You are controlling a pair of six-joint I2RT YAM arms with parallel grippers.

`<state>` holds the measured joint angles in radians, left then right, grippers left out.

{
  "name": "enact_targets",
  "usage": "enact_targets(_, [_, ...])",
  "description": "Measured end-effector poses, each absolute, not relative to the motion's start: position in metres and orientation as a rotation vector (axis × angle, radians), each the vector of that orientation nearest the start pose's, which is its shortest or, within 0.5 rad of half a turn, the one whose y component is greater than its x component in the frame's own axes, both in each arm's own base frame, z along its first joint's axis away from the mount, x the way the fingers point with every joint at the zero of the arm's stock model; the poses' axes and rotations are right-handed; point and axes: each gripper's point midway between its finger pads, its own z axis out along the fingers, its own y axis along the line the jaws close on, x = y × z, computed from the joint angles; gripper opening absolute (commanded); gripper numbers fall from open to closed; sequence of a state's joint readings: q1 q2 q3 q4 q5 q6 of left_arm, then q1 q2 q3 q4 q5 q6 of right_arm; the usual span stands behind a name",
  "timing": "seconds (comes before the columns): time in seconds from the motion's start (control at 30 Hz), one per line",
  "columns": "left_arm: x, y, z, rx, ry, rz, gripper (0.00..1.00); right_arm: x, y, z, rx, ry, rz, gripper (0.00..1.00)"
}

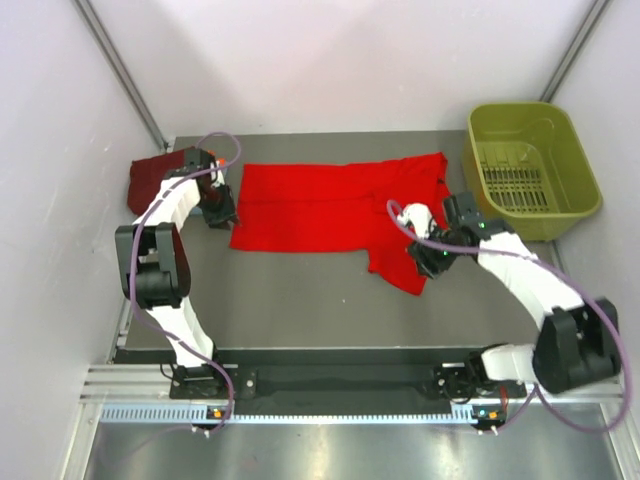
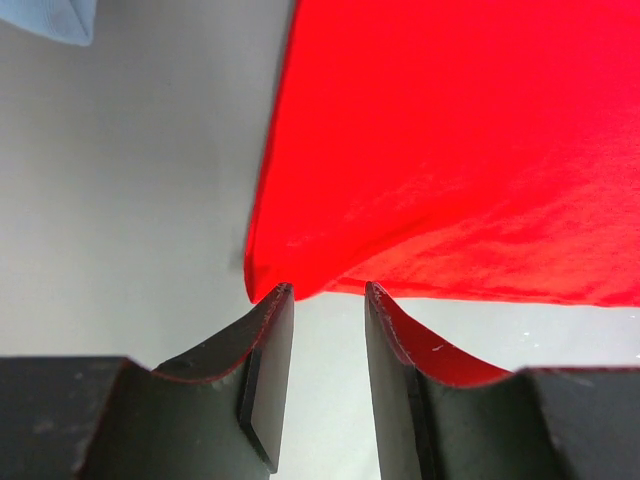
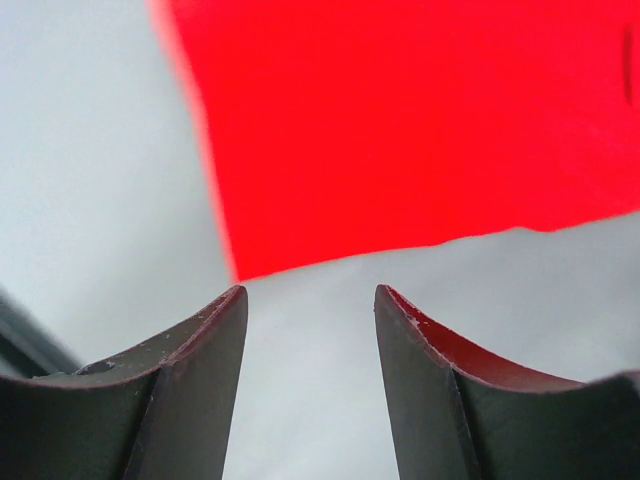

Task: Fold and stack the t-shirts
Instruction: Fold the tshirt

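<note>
The right claw [image 3: 310, 290] is spread over the tabletop [image 1: 300, 300] beside a sleeve of the red t-shirt [image 1: 320, 205], which lies flat mid-tabletop. The left claw [image 2: 328, 288], spread too, sits at its left edge. A maroon t-shirt [image 1: 148, 180] lies near the far-left corner.

The setting is a robotics lab test cell, not a home or shop. A bare grey worktop [image 1: 300, 310] is boxed in by plain white walls [image 1: 330, 60] with metal corner posts [image 1: 120, 60]. Two white-and-black robot arms [image 1: 165, 215] are bolted to an aluminium rail [image 1: 330, 412] at its near edge, trailing loose purple cables [image 1: 225, 134]. The props include a red t-shirt [image 1: 320, 205], a maroon one and an olive-green plastic basket [image 1: 560, 228].
</note>
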<state>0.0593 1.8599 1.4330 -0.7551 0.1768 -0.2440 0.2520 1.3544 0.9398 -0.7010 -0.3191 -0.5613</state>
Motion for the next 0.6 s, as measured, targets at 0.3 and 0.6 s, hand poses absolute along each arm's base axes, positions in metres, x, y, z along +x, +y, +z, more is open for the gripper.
enact_targets(0.3, [0.413,-0.019,0.095,-0.368,2.675,-0.31,0.4,0.211,0.134,0.083,-1.446,2.194,0.372,0.54])
enact_targets(0.6, [0.417,-0.018,0.098,-0.37,2.659,-0.312,0.4,0.202,0.129,0.052,-1.615,2.179,0.285,0.53])
